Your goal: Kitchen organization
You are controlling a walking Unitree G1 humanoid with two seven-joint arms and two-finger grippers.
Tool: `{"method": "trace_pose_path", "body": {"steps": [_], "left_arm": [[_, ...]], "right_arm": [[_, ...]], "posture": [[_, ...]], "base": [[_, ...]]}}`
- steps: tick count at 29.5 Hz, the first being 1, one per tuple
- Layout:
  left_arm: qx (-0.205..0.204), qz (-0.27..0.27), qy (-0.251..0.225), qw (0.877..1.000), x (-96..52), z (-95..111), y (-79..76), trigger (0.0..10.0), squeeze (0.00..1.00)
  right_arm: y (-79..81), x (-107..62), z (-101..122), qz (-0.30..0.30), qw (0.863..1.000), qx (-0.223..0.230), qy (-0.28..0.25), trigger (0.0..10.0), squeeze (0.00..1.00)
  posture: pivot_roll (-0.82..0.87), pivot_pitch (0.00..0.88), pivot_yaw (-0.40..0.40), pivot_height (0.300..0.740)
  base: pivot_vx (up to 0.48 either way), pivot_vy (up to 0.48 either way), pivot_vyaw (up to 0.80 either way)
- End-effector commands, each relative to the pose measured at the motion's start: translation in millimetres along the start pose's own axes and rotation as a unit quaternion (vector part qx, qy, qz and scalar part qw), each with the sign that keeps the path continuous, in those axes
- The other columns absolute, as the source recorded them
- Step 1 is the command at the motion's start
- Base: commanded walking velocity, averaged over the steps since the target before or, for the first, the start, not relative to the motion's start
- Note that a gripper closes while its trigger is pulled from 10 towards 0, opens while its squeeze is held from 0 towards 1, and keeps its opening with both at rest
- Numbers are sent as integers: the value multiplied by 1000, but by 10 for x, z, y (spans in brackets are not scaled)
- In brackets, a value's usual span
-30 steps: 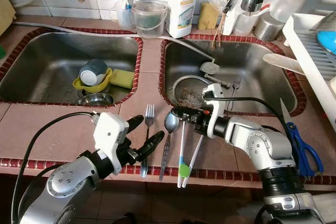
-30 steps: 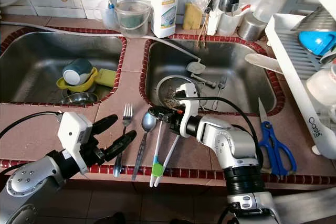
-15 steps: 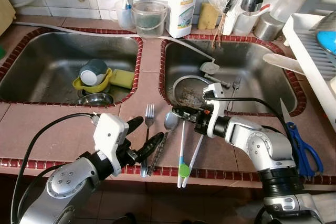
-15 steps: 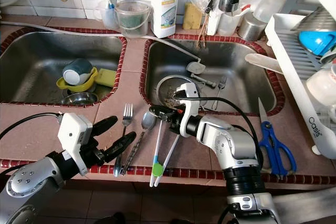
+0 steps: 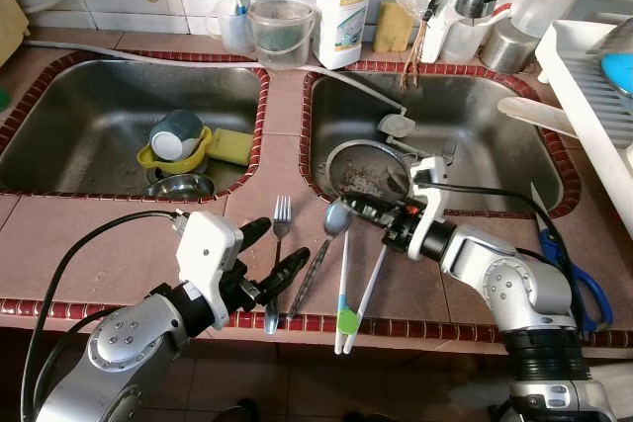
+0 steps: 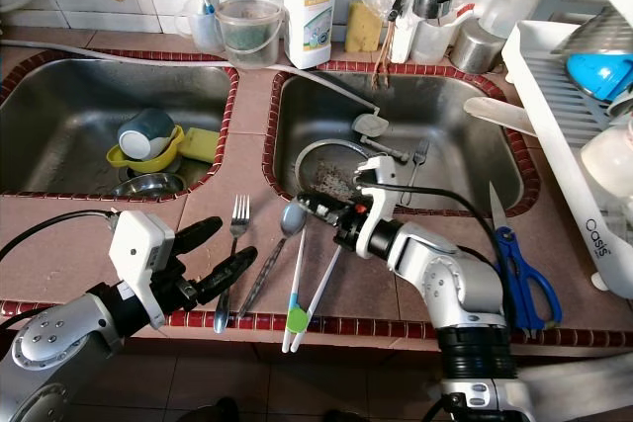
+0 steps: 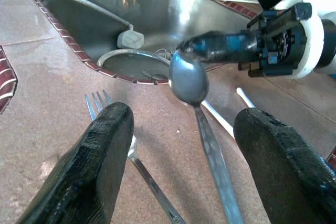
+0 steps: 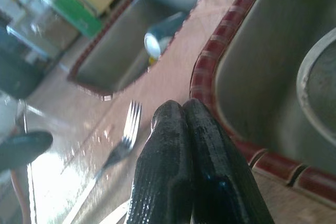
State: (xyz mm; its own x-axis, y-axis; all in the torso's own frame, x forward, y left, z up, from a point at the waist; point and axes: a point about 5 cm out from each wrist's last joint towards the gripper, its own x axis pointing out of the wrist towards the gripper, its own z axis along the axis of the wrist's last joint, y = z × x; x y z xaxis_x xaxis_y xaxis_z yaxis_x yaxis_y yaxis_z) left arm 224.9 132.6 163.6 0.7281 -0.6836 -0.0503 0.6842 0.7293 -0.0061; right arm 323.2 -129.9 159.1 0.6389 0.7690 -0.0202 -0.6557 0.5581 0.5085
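Note:
A steel spoon [image 5: 321, 252] lies slanted on the pink tiled counter [image 5: 119, 229]. Its bowl [image 7: 188, 80] is raised at the tips of my right gripper [image 5: 354, 207], which is shut on the bowl's far edge. The spoon's handle runs back just right of the fingers of my open left gripper [image 5: 277, 246]. A fork [image 5: 278, 236] lies just left of the spoon, beside the left finger [image 7: 100, 156]. Two white sticks with a green end [image 5: 346, 321] lie right of the spoon, under my right wrist.
The left sink [image 5: 89, 106] holds a cup [image 5: 176, 133], a yellow dish, a sponge [image 5: 229, 146] and a steel bowl. The right sink [image 5: 495, 135] holds a round pan [image 5: 356, 167]. Blue scissors [image 5: 584, 284], a knife and a white dish rack [image 5: 588, 76] are at the right. Bottles line the back wall.
My right gripper has drawn back to the right with the spoon's bowl. The spoon has swung slantwise, its handle now just right of the left gripper's fingers. The left gripper has stayed put.

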Motion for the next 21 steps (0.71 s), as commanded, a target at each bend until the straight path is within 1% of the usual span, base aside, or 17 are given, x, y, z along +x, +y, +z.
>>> {"method": "trace_pose_path", "body": {"steps": [1,6,9,11,12,13,14,17,18,20,21], "left_arm": [[-4,-9,3,1000,2,-11,-20,10000,0],[-4,-11,3,1000,10,-6,-18,10000,0],[-5,-10,2,1000,10,-3,-12,10000,0],[-4,-6,-2,1000,12,16,16,10000,0],[-4,-1,-5,1000,16,29,43,10000,0],[-4,8,-12,1000,26,62,104,10000,0],[-4,8,-12,1000,26,62,104,10000,0],[4,25,-23,999,34,125,215,10000,0],[4,25,-23,999,34,125,215,10000,0],[12,51,-38,998,48,205,363,10000,0],[12,51,-38,998,48,205,363,10000,0]], "right_arm": [[17,-18,102,5,1000,-1,-27,10000,0],[28,-35,164,12,998,12,-53,10000,0],[27,-40,177,12,998,14,-59,10000,0],[34,-50,233,13,997,12,-74,10000,0],[34,-50,252,13,997,10,-79,10000,0],[25,-49,276,11,997,4,-82,10000,0],[25,-49,276,11,997,4,-82,10000,0],[4,-59,340,7,996,-1,-92,10000,0],[4,-59,340,7,996,-1,-92,10000,0],[-11,-57,418,3,995,-8,-104,10000,0],[-11,-57,418,3,995,-8,-104,10000,0]], "posture": [[-3,210,-10,740],[-1,209,-7,740],[-2,207,-6,740],[-1,204,-5,740],[-2,202,-5,740],[-2,199,-5,740],[-2,199,-5,740],[-3,193,-5,740],[-3,193,-5,740],[-4,180,-5,740],[-4,180,-5,740]], "base": [[0,0,0],[0,0,0],[0,0,0],[0,0,0],[0,0,0],[0,0,0],[0,0,0],[0,0,0],[0,0,0],[0,0,0],[0,0,0]]}}
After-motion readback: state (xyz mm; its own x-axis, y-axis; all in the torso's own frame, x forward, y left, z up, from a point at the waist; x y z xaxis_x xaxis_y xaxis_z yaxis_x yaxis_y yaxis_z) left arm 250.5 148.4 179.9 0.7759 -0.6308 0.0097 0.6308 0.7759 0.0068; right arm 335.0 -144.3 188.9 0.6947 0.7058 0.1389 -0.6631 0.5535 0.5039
